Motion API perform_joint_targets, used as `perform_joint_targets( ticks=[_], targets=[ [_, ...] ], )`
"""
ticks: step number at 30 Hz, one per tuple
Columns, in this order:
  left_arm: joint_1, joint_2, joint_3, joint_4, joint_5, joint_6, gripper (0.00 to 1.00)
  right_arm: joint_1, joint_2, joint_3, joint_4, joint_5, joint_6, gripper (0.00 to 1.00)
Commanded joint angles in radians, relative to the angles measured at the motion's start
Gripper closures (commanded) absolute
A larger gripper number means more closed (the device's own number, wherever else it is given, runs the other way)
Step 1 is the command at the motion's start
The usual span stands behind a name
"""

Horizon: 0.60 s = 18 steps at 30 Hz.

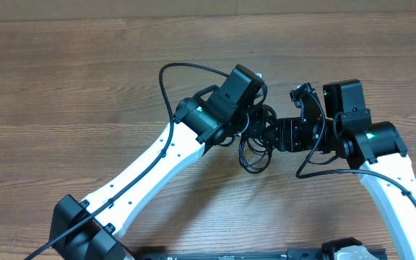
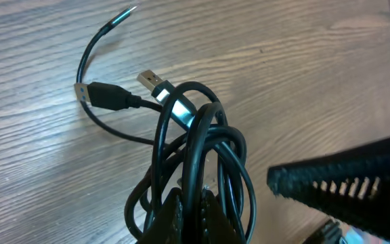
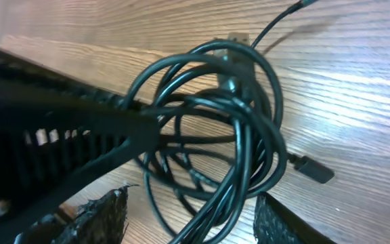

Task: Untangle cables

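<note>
The job has hardly begun. The cables [image 1: 253, 148] are one knotted bunch of loops, and no cord has come free of it yet, so nearly all the pulling apart is left to do. The bunch sits near the middle of the table [image 1: 85, 72], where the two arms meet; the left arm reaches in from 7 o'clock and the right arm from 5 o'clock. The left gripper [image 2: 187, 213] is pinched shut on the bottom of the bunch, at 6 o'clock in its own view, and the loops rise up out of it. The right gripper [image 3: 191, 220] has its fingers apart, with loops hanging between them. It does not look like it is squeezing anything. From above, the arms hide most of the bunch, and only a few loops peek out at 6 o'clock under the grippers. The left wrist view shows the ends much better: a silver plug [image 2: 151, 81] and a black plug [image 2: 107, 95] stick out at 10 o'clock, and one thin tail curls off toward 11 o'clock. The right wrist view shows how many loops cross each other, and a small plug [image 3: 313, 169] lying at 4 o'clock that the other views do not show.
</note>
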Motion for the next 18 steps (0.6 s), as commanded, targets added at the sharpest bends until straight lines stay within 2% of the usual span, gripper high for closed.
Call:
perform_joint_targets(
  ticks=[1, 11, 13, 15, 18],
  targets=[
    [-0.001, -0.003, 0.001, 0.011, 0.042, 0.034, 0.96, 0.003, -0.002, 0.018, 0.002, 0.047, 0.0, 0.44],
    [-0.001, -0.003, 0.001, 0.016, 0.083, 0.101, 0.96, 0.003, 0.01, 0.018, -0.013, 0.076, -0.001, 0.54],
    [-0.001, -0.003, 0.001, 0.021, 0.092, 0.101, 0.96, 0.003, 0.015, 0.018, -0.013, 0.076, 0.0, 0.6],
    [-0.002, -0.003, 0.001, 0.034, 0.107, 0.1, 0.96, 0.003, 0.018, 0.018, -0.014, 0.073, 0.0, 0.71],
    [-0.002, -0.003, 0.001, 0.054, 0.148, 0.101, 0.96, 0.003, 0.02, 0.018, -0.015, 0.074, -0.001, 0.73]
  ],
)
